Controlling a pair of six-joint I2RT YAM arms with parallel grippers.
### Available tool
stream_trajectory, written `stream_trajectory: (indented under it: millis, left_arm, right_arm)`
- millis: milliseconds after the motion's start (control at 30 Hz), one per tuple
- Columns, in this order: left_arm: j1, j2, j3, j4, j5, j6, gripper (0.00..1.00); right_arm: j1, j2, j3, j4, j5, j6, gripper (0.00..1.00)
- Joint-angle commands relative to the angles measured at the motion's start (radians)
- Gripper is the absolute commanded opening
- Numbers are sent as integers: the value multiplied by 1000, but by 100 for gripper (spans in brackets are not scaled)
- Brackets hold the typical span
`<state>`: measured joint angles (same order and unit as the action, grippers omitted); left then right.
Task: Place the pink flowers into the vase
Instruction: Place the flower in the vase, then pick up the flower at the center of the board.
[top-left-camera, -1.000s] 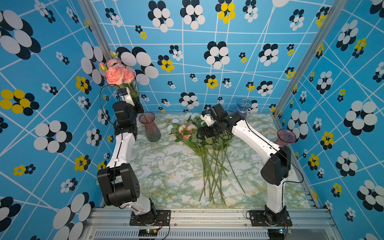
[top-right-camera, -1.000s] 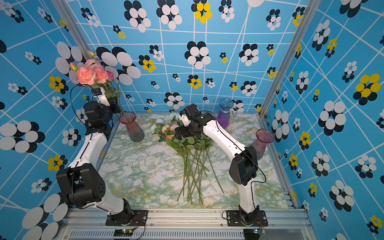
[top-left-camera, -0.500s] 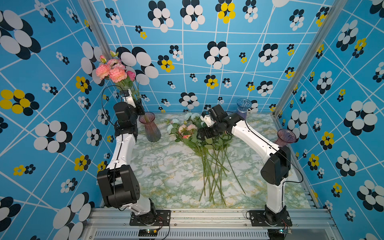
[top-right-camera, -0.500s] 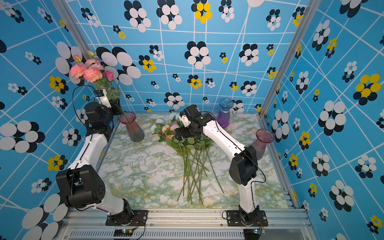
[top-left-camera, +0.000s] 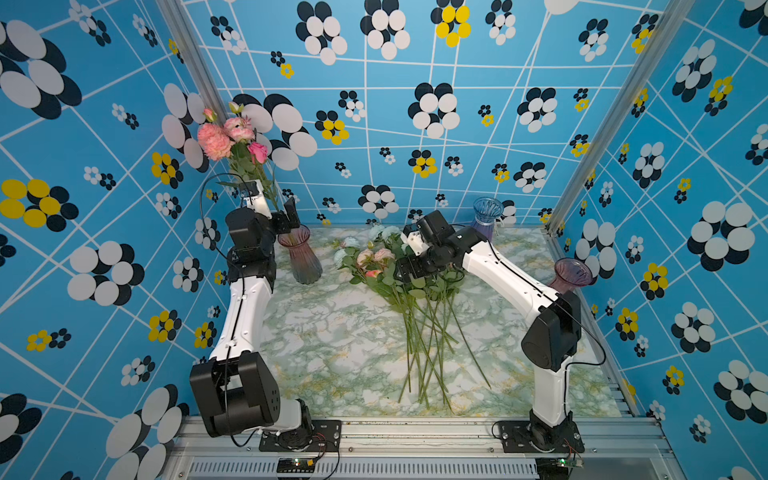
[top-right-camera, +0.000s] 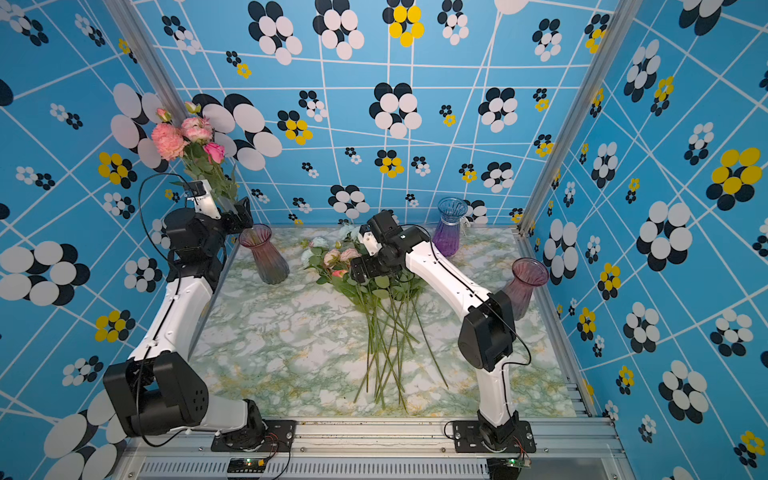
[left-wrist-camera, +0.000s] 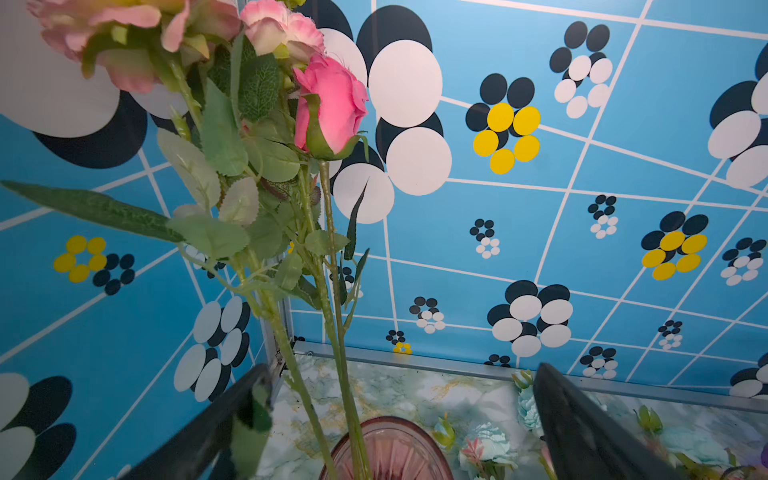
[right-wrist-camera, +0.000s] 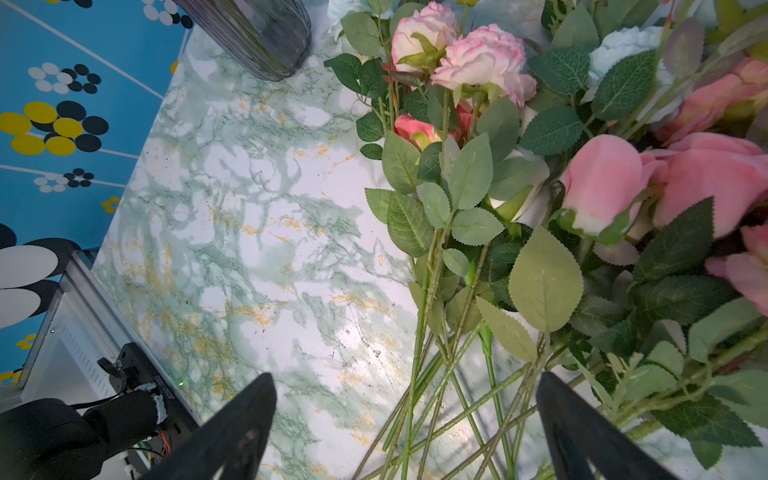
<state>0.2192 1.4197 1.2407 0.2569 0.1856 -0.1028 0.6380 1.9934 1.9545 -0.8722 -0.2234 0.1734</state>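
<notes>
Stems of pink flowers (top-left-camera: 226, 137) run down into mouth of pink vase (top-left-camera: 301, 257), blooms high above it. Just above vase rim, left hand (left-wrist-camera: 401, 370) spread wide either side of stems, gripping nothing. Beside vase on desk (top-left-camera: 332, 332), heap of flowers (top-left-camera: 415, 291); right hand (right-wrist-camera: 405, 378) over heap, spread wide, empty.

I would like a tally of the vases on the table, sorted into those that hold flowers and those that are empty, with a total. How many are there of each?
Vases holding pink flowers: 1, the dusky pink vase
Empty vases: 2, the blue vase and the purple vase
Total: 3 vases
</notes>
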Motion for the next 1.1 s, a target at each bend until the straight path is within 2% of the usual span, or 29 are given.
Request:
stream_trajectory:
  millis: [0, 133, 267, 367, 500, 600, 800, 933, 1067]
  left_arm:
    - [-24, -38, -19, -25, -12, 21, 100]
    - [-79, -84, -55, -42, -47, 8, 100]
    - [-200, -137, -120, -58, -115, 101, 100]
    - [-267, -159, -144, -90, -151, 125, 99]
    - [-337, -197, -189, -108, -186, 91, 100]
    - [-386, -218, -211, -166, -192, -37, 100]
    - [-466, -188, -266, -347, -103, -413, 100]
    - [-496, -142, -393, -253, 79, -697, 94]
    - [-598, -59, -446, -211, 169, -811, 92]
  right_arm:
    - [2, -30, -22, 15, -13, 13, 99]
    - [0, -45, -35, 12, 6, 4, 99]
    - [-6, -63, -55, 9, 23, -4, 99]
    - [-5, -68, -56, -2, 43, -10, 99]
    - [-13, -92, -84, 2, 67, -9, 99]
    - [-37, -120, -116, 4, 95, 0, 99]
    - [-84, -191, -200, 15, 164, 2, 99]
    - [-104, -240, -266, 26, 187, 2, 99]
    - [-125, -276, -319, 40, 192, 8, 99]
